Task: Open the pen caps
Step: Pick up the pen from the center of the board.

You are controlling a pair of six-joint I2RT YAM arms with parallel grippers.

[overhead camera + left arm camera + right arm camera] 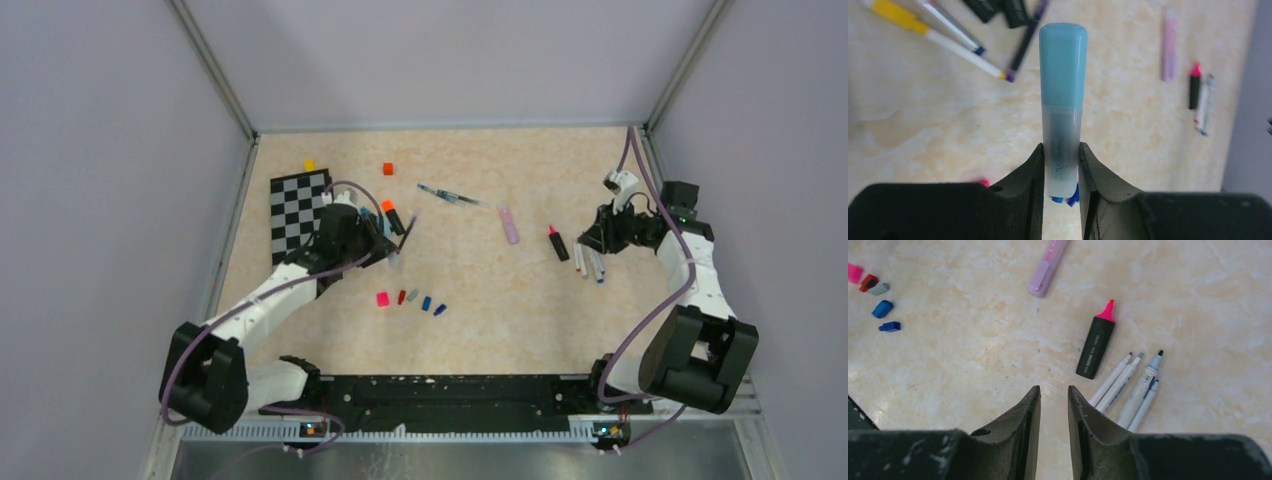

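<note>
Left fingers (1034,172) pinch highlighter (1062,130) barrel, centre frame; blue cap (1063,60) on, seemingly fully seated. Right fingers (1030,412) slightly apart, empty, beside uncapped pens (1143,385). Grip cap squarely, pull straight along barrel.

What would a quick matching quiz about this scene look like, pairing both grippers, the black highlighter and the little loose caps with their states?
Things:
1. left gripper
2. right gripper
3. black highlighter
4. loose caps

States:
A. pink tip bare, lying flat
B. lying loose in a row
C. clamped on a light blue highlighter
D. jaws slightly apart, nothing between them

Pairs: 1-C, 2-D, 3-A, 4-B
</note>
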